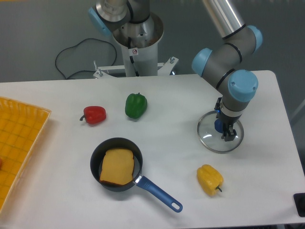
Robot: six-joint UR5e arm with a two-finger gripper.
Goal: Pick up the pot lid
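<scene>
- Pale counter (164,112), with the clear, pale-rimmed pot lid (209,140) lying flat on its right side, beyond the yellow pepper (209,180).
- The arm (240,86) reaches in from the far right, and its jaws are down over the middle of the lid, right by the blue knob (219,126).
- My reading is that the grasp is the step in hand: the jaws look low enough, but the lid seems to be resting on the counter, so the lift is yet to be done.
- How wide the jaws stand I can't tell, nor whether they have hold of the knob or are merely beside it.
- Next, I'd want the knob squarely between both fingers, a firm squeeze, then a slow straight lift; an off-centre pinch could let the lid tip or slip.
- Hard to make out: the contact at the knob, with the dark gripper parts crowding it and covering some of the lid's far right side.
- The yellow panel (19,157) is cut off at the left edge, and the blue and black equipment (116,24) runs out of view at the far side.
</scene>
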